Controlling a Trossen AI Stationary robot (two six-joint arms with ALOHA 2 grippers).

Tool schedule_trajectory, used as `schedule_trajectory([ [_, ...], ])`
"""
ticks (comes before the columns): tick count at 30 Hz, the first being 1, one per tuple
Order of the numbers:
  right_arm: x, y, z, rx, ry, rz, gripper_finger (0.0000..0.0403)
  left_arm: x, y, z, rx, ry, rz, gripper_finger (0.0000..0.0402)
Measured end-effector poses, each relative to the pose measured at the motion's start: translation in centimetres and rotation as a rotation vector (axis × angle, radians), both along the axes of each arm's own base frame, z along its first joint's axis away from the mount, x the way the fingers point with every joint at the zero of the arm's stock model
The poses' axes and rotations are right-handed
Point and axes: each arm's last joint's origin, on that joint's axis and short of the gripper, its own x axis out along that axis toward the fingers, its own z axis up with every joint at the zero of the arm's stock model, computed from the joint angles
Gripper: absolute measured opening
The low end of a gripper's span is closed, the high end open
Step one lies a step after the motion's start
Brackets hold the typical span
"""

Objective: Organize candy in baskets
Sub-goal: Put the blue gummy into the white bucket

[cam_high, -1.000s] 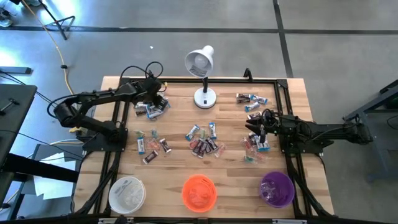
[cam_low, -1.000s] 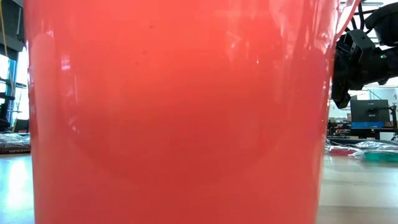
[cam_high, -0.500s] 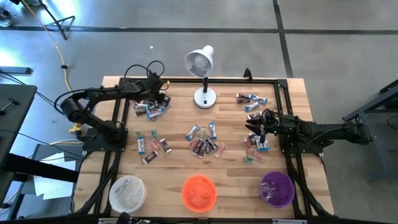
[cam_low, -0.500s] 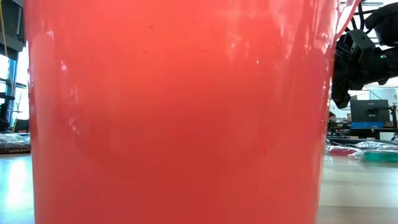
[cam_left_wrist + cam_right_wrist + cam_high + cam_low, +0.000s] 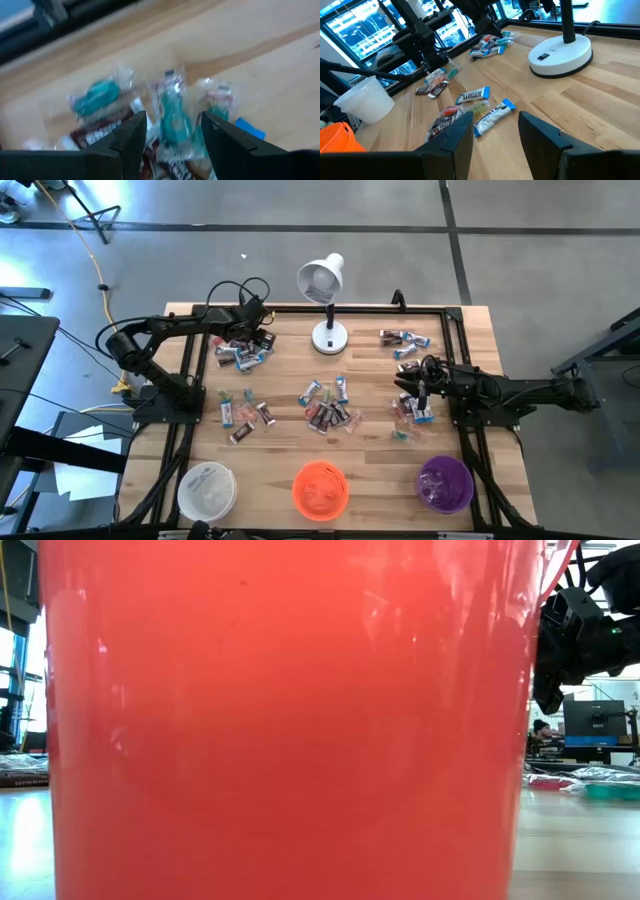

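Grey concrete floor surrounds the pale wooden counter (image 5: 290, 435) in the high view, where small shiny wrapped candies (image 5: 328, 414) lie in several loose clusters across the middle and far part, with some visibly inside the three round baskets along the near edge: one white translucent basket (image 5: 205, 489), one bright orange basket (image 5: 320, 488) and one purple basket (image 5: 445, 484). A white desk lamp (image 5: 325, 305) stands at the far side. The left pincer (image 5: 243, 340) hangs over the far-left cluster, while the right pincer (image 5: 420, 385) hovers beside the right-hand heap. The low view is almost filled by the orange basket's wall, with a dark arm at its right edge. The left wrist view shows that pincer released, its fingers (image 5: 131, 135) straddling a teal-wrapped candy (image 5: 173, 114) in the pile, apparently not yet clamped. The right wrist view shows its fingers (image 5: 457, 131) spread and empty above the counter, with candies lying ahead. The candies look light, and their crinkly wrappers seem slippery; gripping across the firm middle rather than the twisted ends seems safest.
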Motion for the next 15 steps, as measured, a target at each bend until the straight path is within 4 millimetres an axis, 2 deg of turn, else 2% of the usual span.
schedule_trajectory([
  [15,0.00,0.00,0.01,0.000,-0.001,0.000,0.0152,0.61,-0.66,0.21,-0.075,-0.066,0.035,0.0179],
])
